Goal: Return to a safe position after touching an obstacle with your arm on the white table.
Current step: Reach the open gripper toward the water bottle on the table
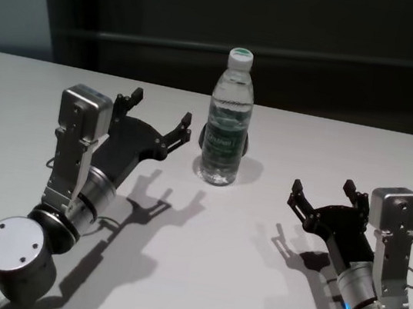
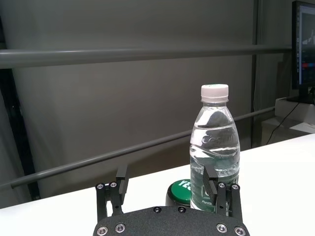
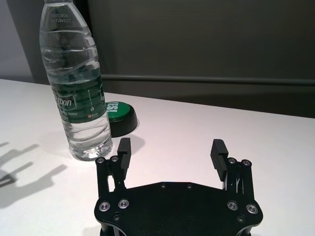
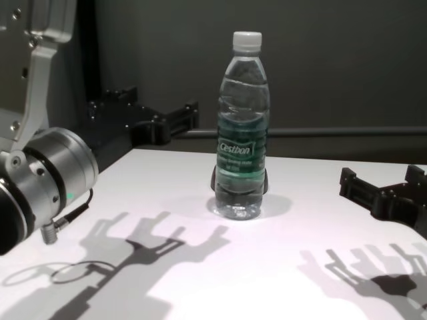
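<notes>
The left arm's round silver joint fills the near corner of the head view at about 7 o'clock, its forearm rising toward 1 o'clock. The left gripper (image 1: 157,120) hangs above the white table (image 1: 196,277), fingers spread wide and holding nothing, its nearer fingertip just beside the bottle (image 1: 229,119) at the bottle's 9 o'clock; contact cannot be made out.

The right arm lies low at 4 o'clock, forearm angled toward 11 o'clock. The right gripper (image 1: 323,194) is also spread and empty, well apart from the bottle.

The bottle stands upright near the table's centre, white cap on, filled with clear water almost to the neck, green label around its middle. A low green-topped black puck (image 3: 117,117) sits just behind it at 12 o'clock.
</notes>
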